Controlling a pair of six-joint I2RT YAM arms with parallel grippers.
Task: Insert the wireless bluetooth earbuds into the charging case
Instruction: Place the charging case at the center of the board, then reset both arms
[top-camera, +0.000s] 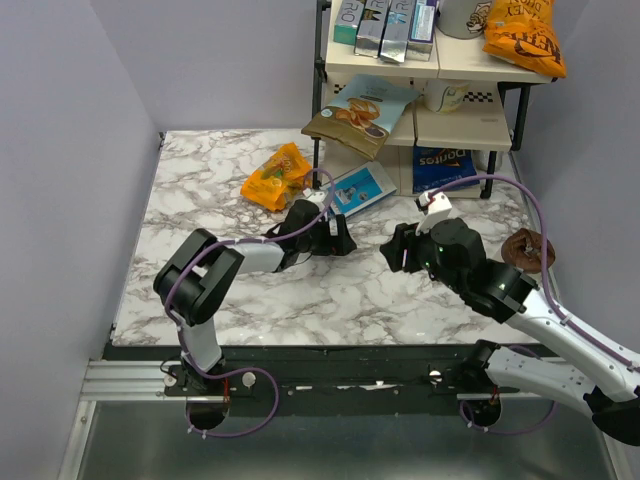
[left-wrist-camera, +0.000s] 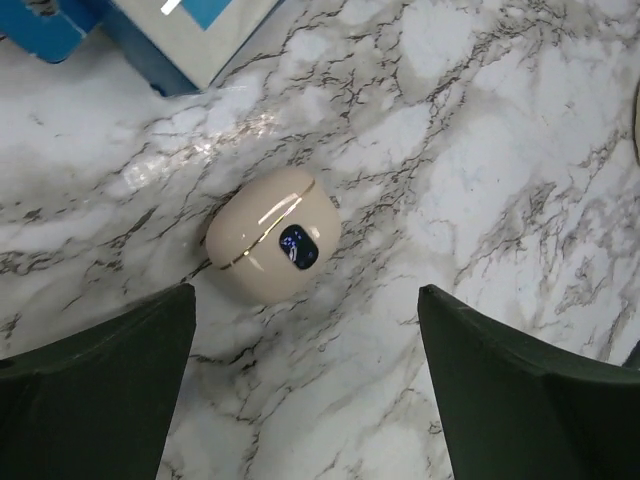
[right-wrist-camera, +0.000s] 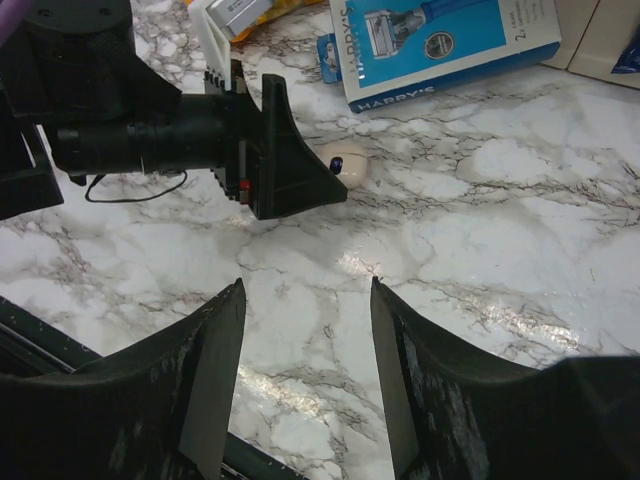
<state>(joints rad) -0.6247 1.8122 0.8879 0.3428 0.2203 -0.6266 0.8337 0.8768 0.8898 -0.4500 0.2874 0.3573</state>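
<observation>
With the case shut and nothing in either grip, I judge this as the close of the task or a pause before reopening.
Left gripper (left-wrist-camera: 305, 385): jaws spread wide, released, holding nothing; I see bare marble table (left-wrist-camera: 480, 150) between the fingers.
Charging case (left-wrist-camera: 273, 246): just ahead of my left fingertips, centred between them, lying on the table, lid closed, not touched.
Earbuds: none visible; I cannot tell whether they sit inside.
Razor box (right-wrist-camera: 445, 40): beyond the case, apart from it.
Right gripper (right-wrist-camera: 308, 380): jaws parted, empty, hovering over bare table, case well ahead.
Next move: if earbuds are inside, back away; otherwise regrasp gently, since the rounded shell may slip.
</observation>
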